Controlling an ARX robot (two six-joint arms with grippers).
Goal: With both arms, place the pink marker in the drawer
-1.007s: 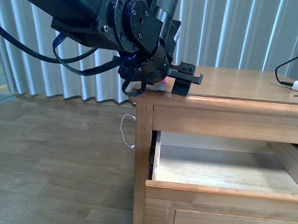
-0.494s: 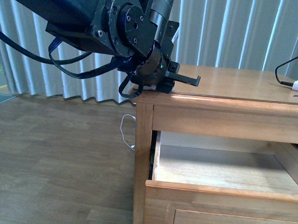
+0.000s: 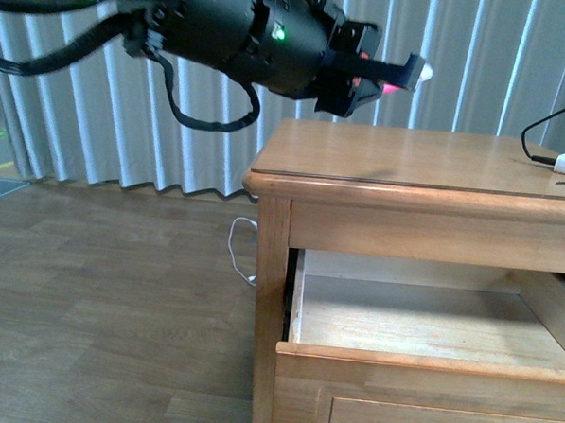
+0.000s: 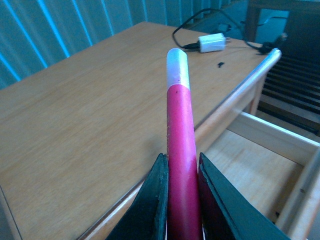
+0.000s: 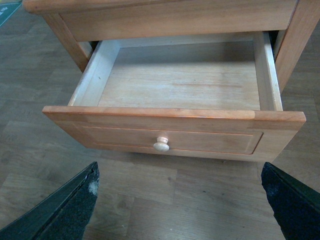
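Jaws of our right end effector (image 5: pixel 180 170) gape before the open honey-brown wooden drawer (image 5: pixel 175 114). Beyond, above the tabletop (image 3: pixel 408 161), our left end effector (image 4: pixel 181 165) clamps the slim pink white-capped marker (image 4: pixel 179 120) at its barrel; we judge it light, stiff, slick.

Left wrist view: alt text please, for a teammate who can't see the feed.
The left claw grips the pink marker, white cap pointing away, above the wooden cabinet top. A white adapter lies toward the top's far end, and the open drawer shows below the edge.
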